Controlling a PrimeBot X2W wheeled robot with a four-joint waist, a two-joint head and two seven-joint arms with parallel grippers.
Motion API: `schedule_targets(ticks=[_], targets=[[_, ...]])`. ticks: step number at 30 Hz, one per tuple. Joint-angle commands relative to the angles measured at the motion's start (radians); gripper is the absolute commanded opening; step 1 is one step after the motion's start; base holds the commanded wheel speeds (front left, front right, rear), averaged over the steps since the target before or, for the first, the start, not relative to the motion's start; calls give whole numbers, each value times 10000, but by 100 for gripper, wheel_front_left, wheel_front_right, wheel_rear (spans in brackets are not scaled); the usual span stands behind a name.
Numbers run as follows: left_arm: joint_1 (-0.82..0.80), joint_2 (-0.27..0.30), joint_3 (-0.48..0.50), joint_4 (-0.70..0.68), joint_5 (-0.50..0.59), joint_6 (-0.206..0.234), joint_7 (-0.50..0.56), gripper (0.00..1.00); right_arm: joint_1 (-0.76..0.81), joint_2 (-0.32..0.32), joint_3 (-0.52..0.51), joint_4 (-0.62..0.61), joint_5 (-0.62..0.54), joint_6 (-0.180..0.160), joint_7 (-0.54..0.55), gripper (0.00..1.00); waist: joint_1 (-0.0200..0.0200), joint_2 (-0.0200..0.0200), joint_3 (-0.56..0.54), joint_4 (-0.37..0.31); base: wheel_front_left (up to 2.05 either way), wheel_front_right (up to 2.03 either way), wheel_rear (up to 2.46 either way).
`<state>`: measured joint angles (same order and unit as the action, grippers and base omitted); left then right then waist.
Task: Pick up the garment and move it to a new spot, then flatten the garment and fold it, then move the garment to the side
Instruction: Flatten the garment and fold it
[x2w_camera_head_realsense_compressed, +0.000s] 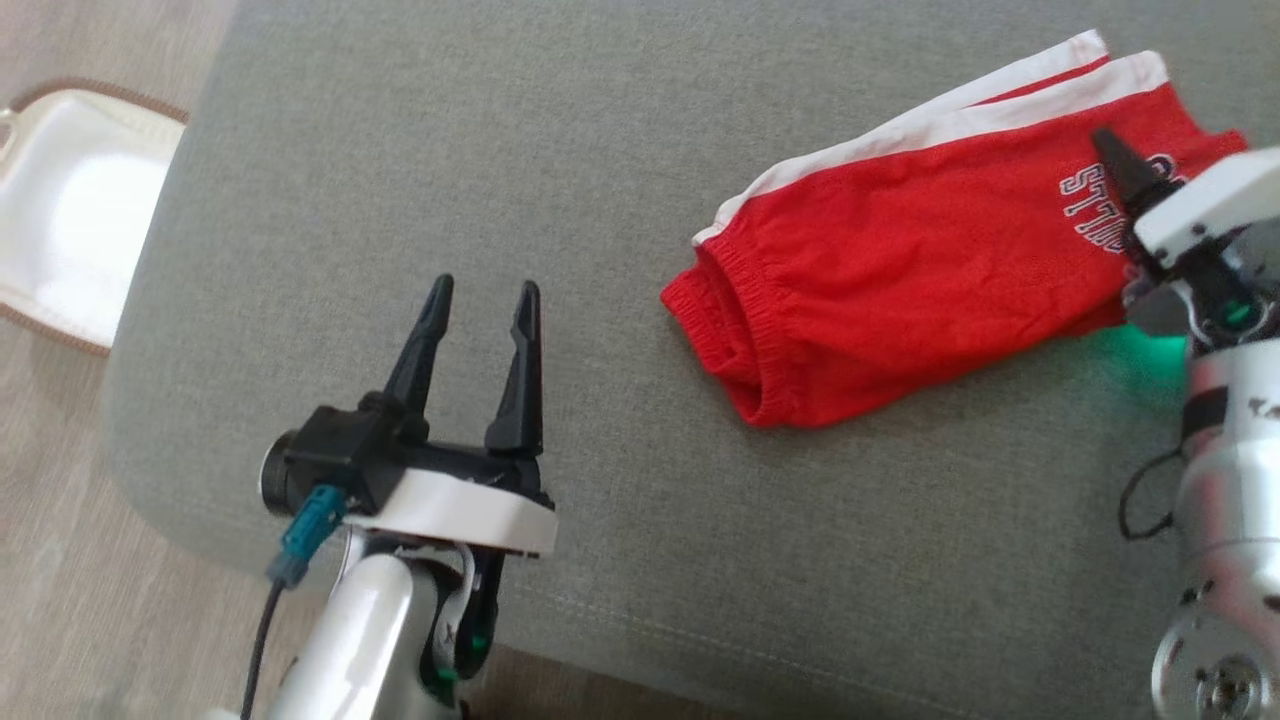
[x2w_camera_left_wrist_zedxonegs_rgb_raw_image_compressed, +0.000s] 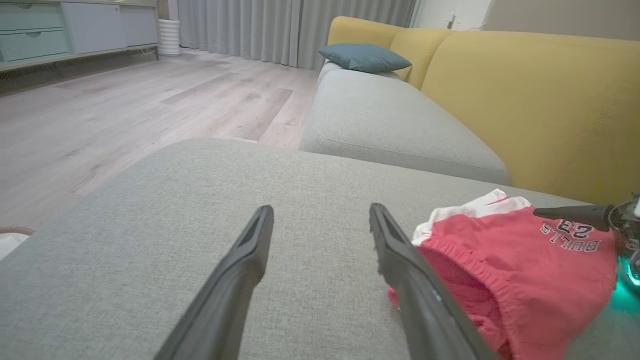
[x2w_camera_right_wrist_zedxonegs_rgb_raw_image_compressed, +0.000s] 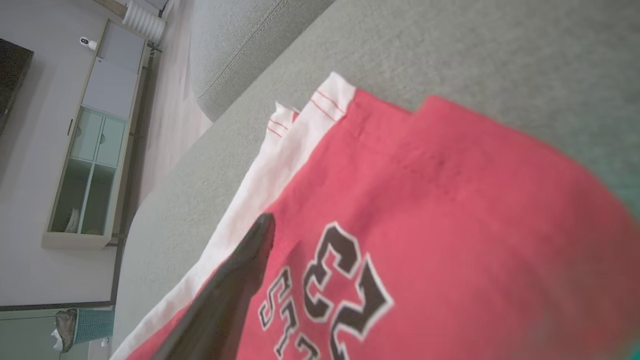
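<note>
The garment, red shorts with a white side stripe and dark lettering, lies folded on the right half of the grey ottoman. Its elastic waistband faces the middle of the ottoman. My right gripper stands open at the garment's right end. One dark finger rests over the lettering, and the other finger is hidden by the cloth. My left gripper is open and holds nothing. It hovers above bare ottoman, well left of the garment, and its fingers point across the cushion.
A white basket with a brown rim sits on the wood floor off the ottoman's left edge. Beyond the ottoman are a yellow sofa with a grey seat and a blue cushion. The ottoman's front edge is near my left arm.
</note>
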<state>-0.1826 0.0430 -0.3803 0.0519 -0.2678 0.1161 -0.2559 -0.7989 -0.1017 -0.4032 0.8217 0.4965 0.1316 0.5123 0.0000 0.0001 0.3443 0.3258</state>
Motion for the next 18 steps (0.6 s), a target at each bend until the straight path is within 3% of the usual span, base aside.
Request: schedule_targets(ticks=[1, 2, 3, 4, 5, 18], targets=[[-395, 72, 243, -394, -125, 99, -59, 100, -95, 258, 111, 227, -182, -9, 224, 100, 0, -1, 134, 117, 0, 0, 0], [-420, 72, 219, -403, -149, 128, -59, 100, -227, 227, 75, 291, -325, -9, 244, 100, 0, -1, 179, 151, 0, 0, 0], [-439, 72, 202, -411, -171, 155, -59, 100, -346, 196, 61, 343, -465, -9, 261, 93, 0, -1, 224, 177, 0, 0, 0], [-454, 72, 188, -418, -189, 177, -59, 100, -453, 167, 41, 382, -575, -9, 261, 36, 0, -1, 260, 198, 0, 0, 0], [-464, 72, 177, -424, -203, 196, -59, 100, -551, 150, 3, 403, -642, -9, 234, 0, 0, -1, 286, 211, 0, 0, 0], [-484, 72, 393, -298, -118, 185, -59, 100, -166, 126, -262, -478, 270, -9, -1093, 0, 0, -1, -125, -439, 0, 0, 0]])
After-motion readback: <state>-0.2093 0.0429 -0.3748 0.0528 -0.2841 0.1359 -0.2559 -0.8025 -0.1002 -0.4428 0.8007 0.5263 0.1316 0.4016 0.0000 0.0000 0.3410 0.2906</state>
